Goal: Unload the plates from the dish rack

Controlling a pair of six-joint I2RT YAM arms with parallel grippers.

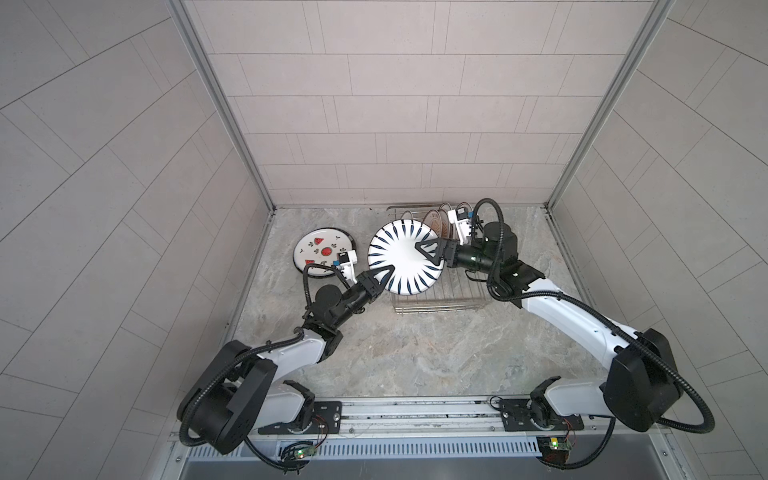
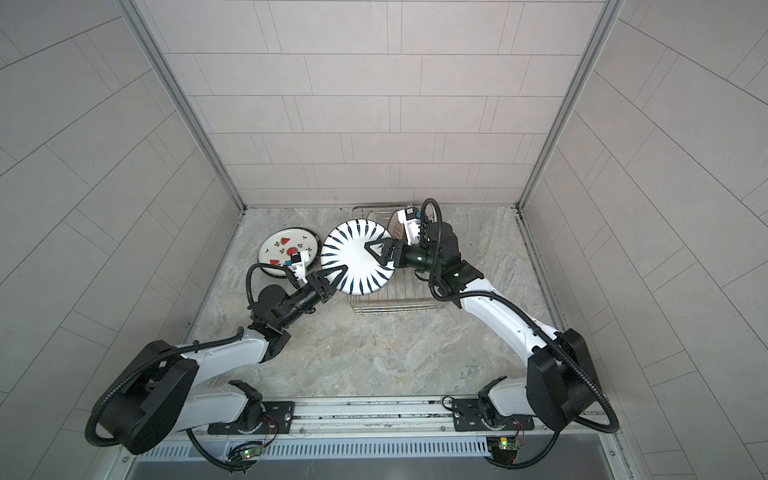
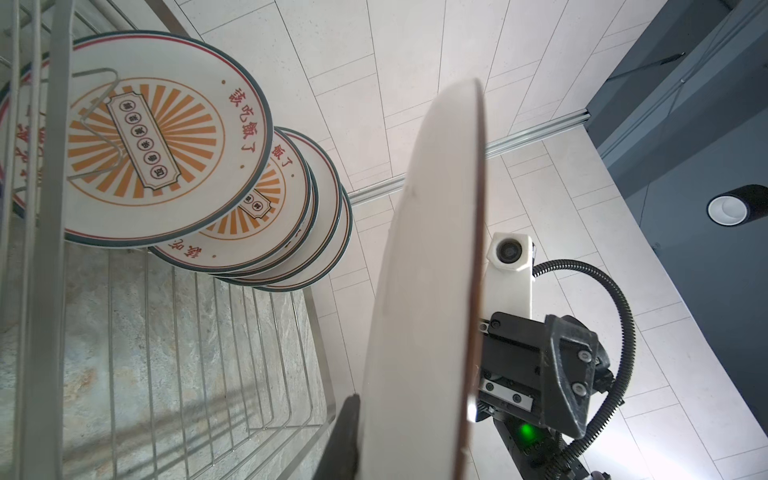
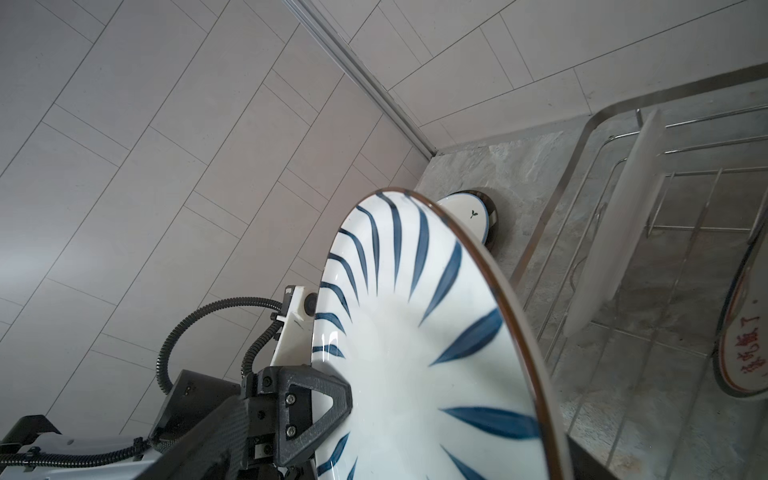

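Big white blue-striped plate (image 1: 395, 253) hides half the silver wire dish rack (image 1: 440, 297); left gripper (image 1: 384, 274) pinches its rim, right gripper (image 1: 422, 249) spread wide.

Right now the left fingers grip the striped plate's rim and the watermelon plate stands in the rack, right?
No. The watermelon plate lies flat outside the dish rack, to its left, in both top views; the left fingers do grip the striped plate by the rim.

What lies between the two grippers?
The blue-striped plate: the left gripper clamps one rim, the right gripper straddles the opposite rim, in both top views.
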